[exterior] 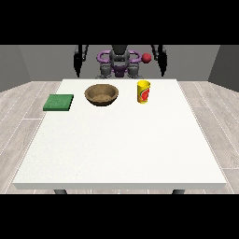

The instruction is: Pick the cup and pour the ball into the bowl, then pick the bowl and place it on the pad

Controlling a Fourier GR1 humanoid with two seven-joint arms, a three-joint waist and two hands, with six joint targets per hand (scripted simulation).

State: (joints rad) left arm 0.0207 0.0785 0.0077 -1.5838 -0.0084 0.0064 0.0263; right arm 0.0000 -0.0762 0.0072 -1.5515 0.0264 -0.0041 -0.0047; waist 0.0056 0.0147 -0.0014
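The cup [144, 91] stands upright at the far right of the table [121, 149], just right of the bowl [101, 94] and apart from it. It is yellow with a red mark on its side, open at the top; the red ball can be seen higher up in the view, not inside it. Judged by its form, the cup is light and rigid with a smooth wall that may slip, and a light upright cup tips easily if nudged, so the best hold is probably around the middle of the wall, with the mouth left free for pouring. The bowl is brown, wide and shallow, and looks stiff and heavier than the cup; its rim is the likely place to take hold, on the side away from the pad [59, 102]. The pad is a flat green square at the far left edge of the table, well apart from the cup, with the bowl between them. Both arms hang at the robot's sides beyond the far edge, the hand at the view's left [77, 71] and the hand at the view's right [163, 70] below table level; whether their fingers are spread or curled cannot be told, and neither holds anything. The table is white, flat and matte. The floor around it is pale wood plank, with grey walls behind the robot.
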